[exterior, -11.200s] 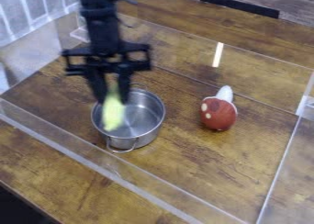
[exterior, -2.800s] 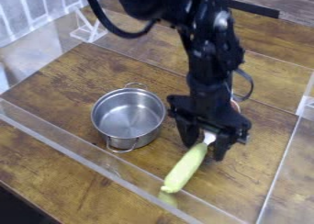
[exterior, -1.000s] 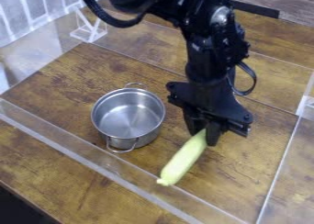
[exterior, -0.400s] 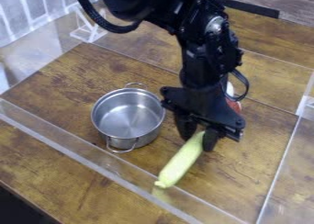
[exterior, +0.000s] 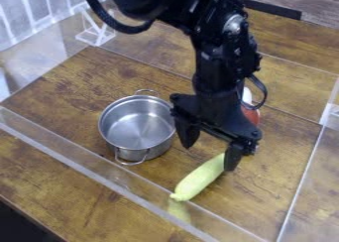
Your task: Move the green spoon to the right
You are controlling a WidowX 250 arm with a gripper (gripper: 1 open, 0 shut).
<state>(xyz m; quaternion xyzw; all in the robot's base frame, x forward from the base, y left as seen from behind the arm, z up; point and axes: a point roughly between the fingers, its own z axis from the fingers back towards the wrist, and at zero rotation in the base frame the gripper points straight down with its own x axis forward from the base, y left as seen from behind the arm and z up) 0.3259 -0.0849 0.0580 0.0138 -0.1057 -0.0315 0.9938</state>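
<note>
One green spoon [exterior: 200,177] on one wooden table [exterior: 66,177], beside one pot [exterior: 138,128], under wide-open empty gripper [exterior: 212,150]

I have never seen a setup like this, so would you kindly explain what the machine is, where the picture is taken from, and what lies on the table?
This is one picture, taken by a camera looking down at the table from the front. The black jointed thing is a robot arm; at its lower end is its hand, a two-fingered clamp pointing downward. The fingers stand apart, so the hand is open and holds nothing. Just beneath it the green spoon lies flat on the wooden table. To the spoon's left stands an empty metal pot. A red-brown toy shows partly behind the arm. Clear plastic walls fence the work area.
</note>
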